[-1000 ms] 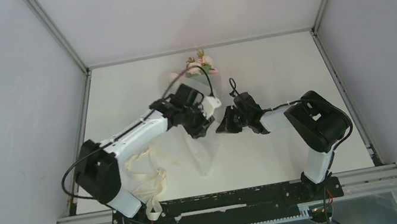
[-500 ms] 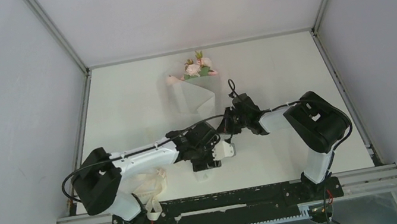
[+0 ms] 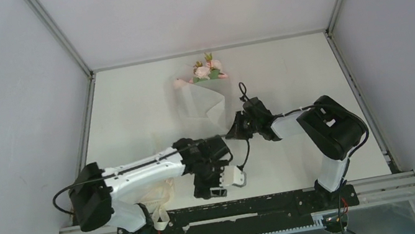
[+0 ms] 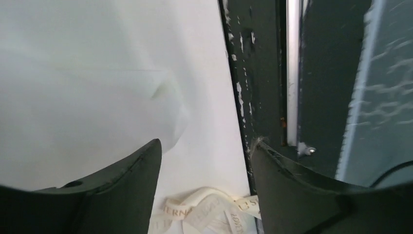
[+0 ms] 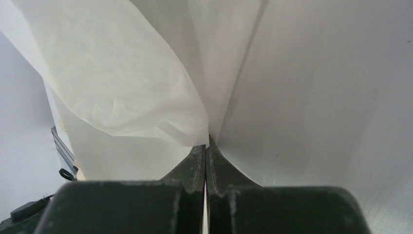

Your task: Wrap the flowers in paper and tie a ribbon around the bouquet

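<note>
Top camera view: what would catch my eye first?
Pink flowers poke out of an off-white paper cone at the far middle of the table. The right gripper pinches that paper's near end, while the left gripper hangs open by the near edge, beside a curly cream ribbon.

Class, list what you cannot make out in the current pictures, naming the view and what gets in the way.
Top view: flowers too small to count blooms; stems hidden inside the paper.
Left wrist view: ribbon cut off by the bottom edge, its lettering mostly unreadable; in the top view the left arm covers much of it.
Right wrist view: paper fills part of the frame, hiding the flowers.
</note>
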